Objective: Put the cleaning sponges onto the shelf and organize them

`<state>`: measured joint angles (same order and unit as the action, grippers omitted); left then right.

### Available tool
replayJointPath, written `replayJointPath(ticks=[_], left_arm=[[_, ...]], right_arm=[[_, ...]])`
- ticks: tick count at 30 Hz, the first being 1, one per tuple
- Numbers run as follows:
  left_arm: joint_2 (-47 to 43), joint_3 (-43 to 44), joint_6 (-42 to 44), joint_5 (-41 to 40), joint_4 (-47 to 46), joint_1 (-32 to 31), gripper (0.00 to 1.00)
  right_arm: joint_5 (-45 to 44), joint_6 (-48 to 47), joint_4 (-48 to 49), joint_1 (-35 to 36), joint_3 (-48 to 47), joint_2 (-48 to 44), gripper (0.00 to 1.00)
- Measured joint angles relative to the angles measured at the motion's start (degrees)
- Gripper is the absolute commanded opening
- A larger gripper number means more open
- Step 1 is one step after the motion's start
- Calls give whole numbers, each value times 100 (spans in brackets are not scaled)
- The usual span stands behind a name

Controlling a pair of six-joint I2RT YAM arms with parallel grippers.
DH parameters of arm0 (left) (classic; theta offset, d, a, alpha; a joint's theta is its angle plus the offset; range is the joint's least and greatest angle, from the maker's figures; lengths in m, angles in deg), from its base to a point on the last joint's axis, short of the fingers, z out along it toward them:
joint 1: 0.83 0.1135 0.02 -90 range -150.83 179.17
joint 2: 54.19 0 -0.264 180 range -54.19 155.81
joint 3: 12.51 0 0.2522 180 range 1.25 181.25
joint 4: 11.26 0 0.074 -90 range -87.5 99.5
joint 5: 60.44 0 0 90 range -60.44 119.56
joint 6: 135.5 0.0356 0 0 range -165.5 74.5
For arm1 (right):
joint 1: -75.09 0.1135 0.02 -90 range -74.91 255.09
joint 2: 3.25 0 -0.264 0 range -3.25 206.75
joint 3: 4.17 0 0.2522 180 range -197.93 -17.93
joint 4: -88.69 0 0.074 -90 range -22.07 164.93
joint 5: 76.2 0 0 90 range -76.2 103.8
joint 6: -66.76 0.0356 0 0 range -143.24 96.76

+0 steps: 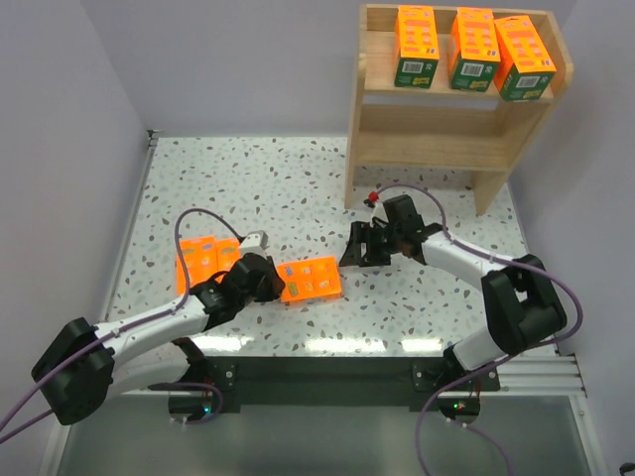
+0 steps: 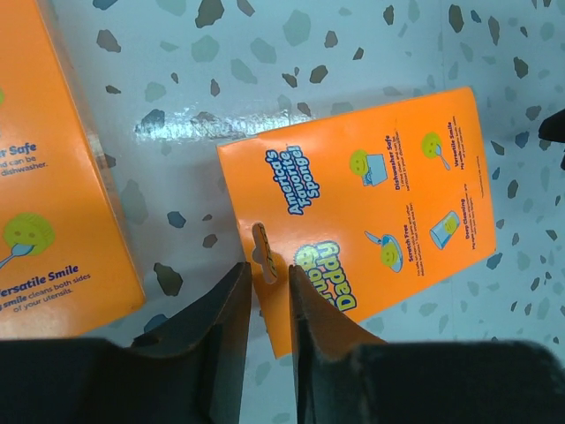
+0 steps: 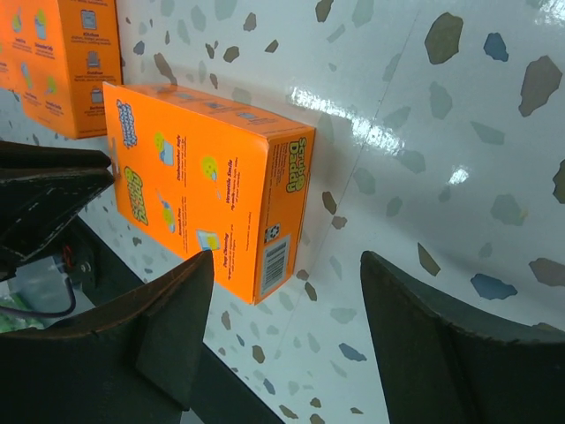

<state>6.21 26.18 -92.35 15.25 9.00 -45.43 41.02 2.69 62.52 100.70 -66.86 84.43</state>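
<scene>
Counting three cleaning sponges on the shelf, three left on the worktop; left end effector is at the edge of one pack, right end effector gapes.

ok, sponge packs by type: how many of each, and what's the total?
Orange packs with a green band: 3, on the top tier of the shelf
Orange packs with no green band showing: 3, on the table
Total: 6
</scene>
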Motion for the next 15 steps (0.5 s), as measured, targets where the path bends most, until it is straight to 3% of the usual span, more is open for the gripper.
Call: replayJointPath(ticks=[5, 12, 15], left_arm=[[13, -271, 59, 114, -446, 35, 32], [52, -651, -83, 575, -1276, 61, 13], [199, -874, -372, 874, -1832, -13, 10]], right_arm=[[33, 24, -13, 0, 219, -496, 71], [44, 146, -184, 0, 553, -1141, 69], [-20, 232, -389, 0, 649, -1412, 68]])
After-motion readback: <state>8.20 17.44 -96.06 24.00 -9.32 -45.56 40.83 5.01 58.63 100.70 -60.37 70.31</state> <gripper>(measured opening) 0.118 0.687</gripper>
